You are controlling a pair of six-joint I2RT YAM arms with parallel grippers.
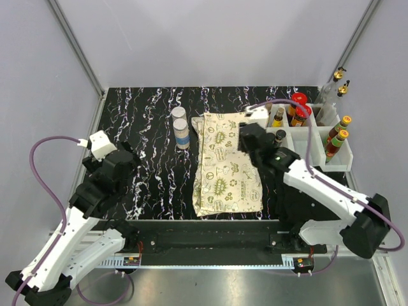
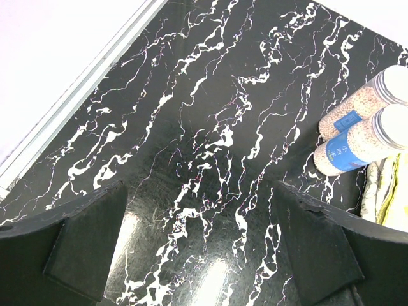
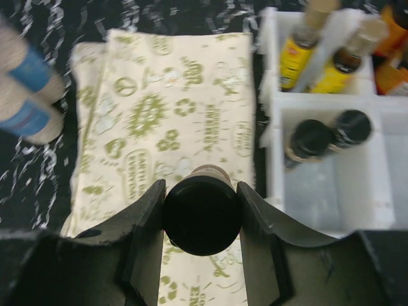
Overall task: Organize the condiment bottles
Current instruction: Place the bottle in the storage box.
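Observation:
My right gripper (image 3: pixel 201 220) is shut on a black-capped bottle (image 3: pixel 201 215) and holds it above the cream cloth (image 3: pixel 178 102), left of the white bins (image 3: pixel 274 134). In the top view this gripper (image 1: pixel 250 135) hides the bottle. Two black-capped bottles (image 3: pixel 310 139) stand in the nearest compartment, and yellow-labelled ones (image 3: pixel 294 57) in the one behind. Two clear white-capped jars (image 1: pixel 181 126) stand left of the cloth and also show in the left wrist view (image 2: pixel 357 124). My left gripper (image 2: pixel 197 255) is open and empty over bare table (image 1: pixel 124 159).
The white bins (image 1: pixel 319 159) at the right hold red-capped (image 1: pixel 299 102) and yellow-capped bottles (image 1: pixel 340 135). Two gold-capped bottles (image 1: pixel 342 81) stand at the back right corner. The folded cloth (image 1: pixel 226 162) covers the table's middle. Grey walls enclose the black marbled table (image 1: pixel 146 102).

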